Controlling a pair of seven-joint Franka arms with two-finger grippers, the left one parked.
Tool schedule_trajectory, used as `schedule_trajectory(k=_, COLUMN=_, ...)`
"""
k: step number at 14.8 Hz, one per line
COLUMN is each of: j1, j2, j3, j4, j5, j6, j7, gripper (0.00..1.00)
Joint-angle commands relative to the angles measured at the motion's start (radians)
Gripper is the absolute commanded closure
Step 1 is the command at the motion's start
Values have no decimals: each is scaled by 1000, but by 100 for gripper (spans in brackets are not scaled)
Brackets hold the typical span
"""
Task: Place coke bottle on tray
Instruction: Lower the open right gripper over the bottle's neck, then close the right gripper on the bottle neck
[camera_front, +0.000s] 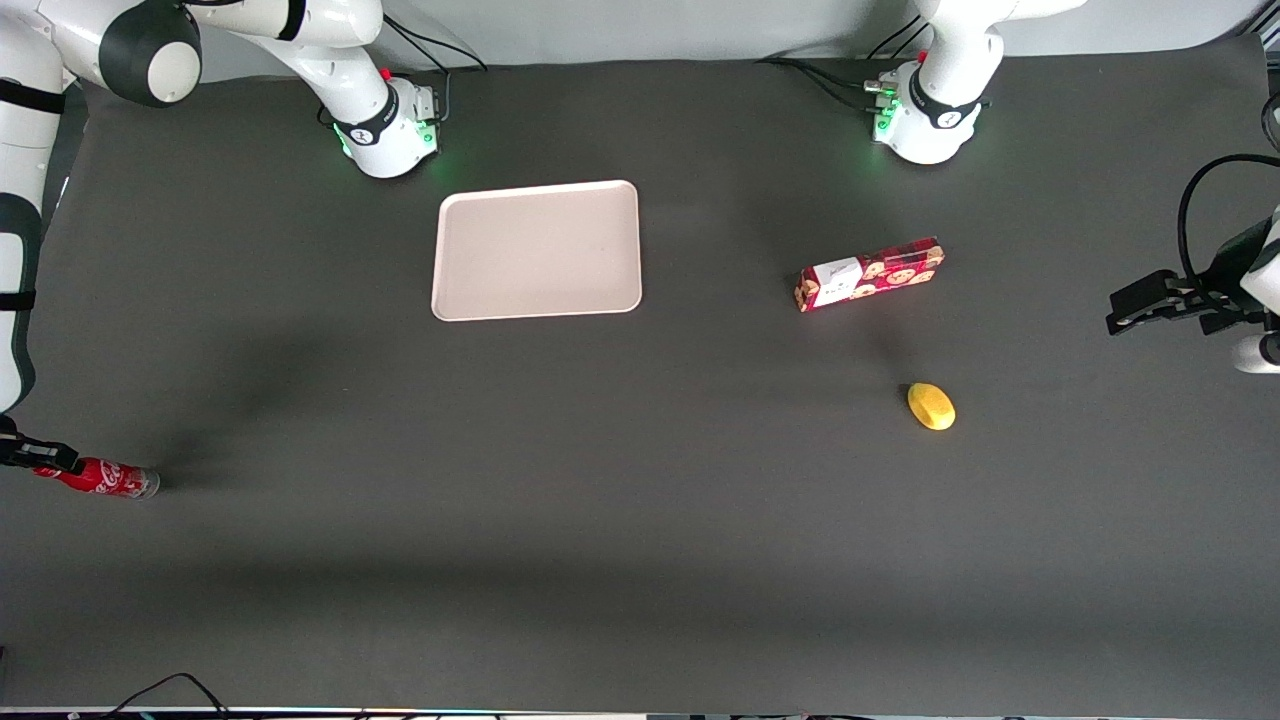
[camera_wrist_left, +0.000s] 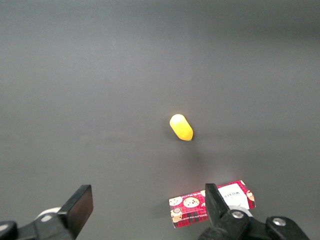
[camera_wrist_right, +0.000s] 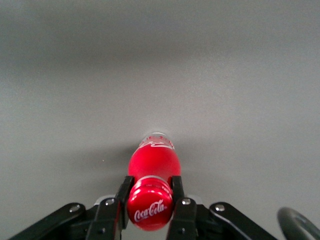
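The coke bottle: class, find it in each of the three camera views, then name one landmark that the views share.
Front view: the coke bottle lies at the working arm's end of the table, nearer the camera than the tray, its cap at the gripper.
Left wrist view: not in it.
Right wrist view: the coke bottle has its cap between the gripper fingers.
Shared landmark: the dark table mat.

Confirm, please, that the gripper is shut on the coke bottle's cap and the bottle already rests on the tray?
Not quite. The gripper is shut on the coke bottle at its cap, but the front view shows the bottle at the working arm's end, well apart from the tray.
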Motion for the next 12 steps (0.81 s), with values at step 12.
schedule_trajectory(k=12, j1=58, j2=-328, j3=-3, j4=34, j5=-179, j6=-369, j7=162, gripper=100)
